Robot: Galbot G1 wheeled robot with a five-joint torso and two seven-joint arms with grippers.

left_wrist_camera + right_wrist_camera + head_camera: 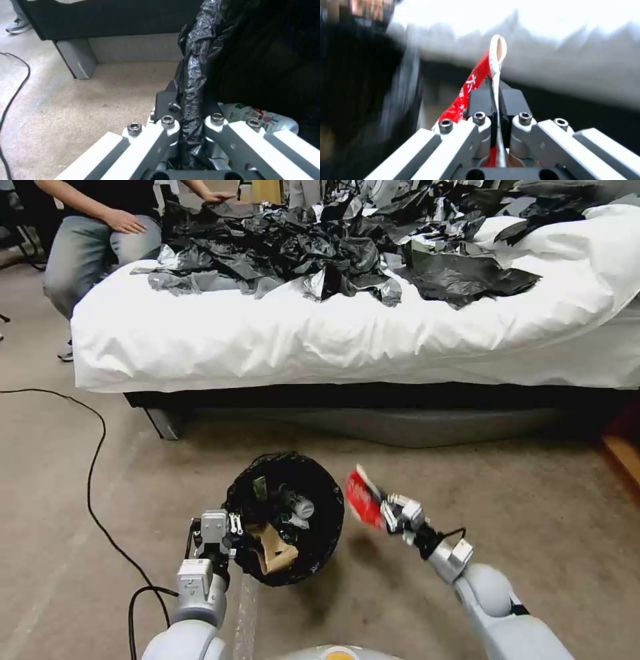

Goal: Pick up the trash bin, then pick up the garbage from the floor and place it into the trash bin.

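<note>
The trash bin (320, 493), lined with a black bag, hangs above the carpet, held at its near-left rim by my left gripper (233, 530), which is shut on the bagged rim (191, 100). Inside lie a brown paper bag (275, 553), a small white bottle (301, 507) and other litter; the left wrist view shows a labelled bottle (256, 116) in it. My right gripper (385, 511) is shut on a red and white snack wrapper (363, 500), just right of the bin's rim. In the right wrist view the wrapper (476, 77) stands pinched between the pads.
A bed (333, 340) with white sheets, strewn with black plastic bags (320, 247), stands ahead, its dark base (373, 413) close behind the bin. A black cable (93, 480) runs over the carpet at left. A person sits at the bed's far-left corner.
</note>
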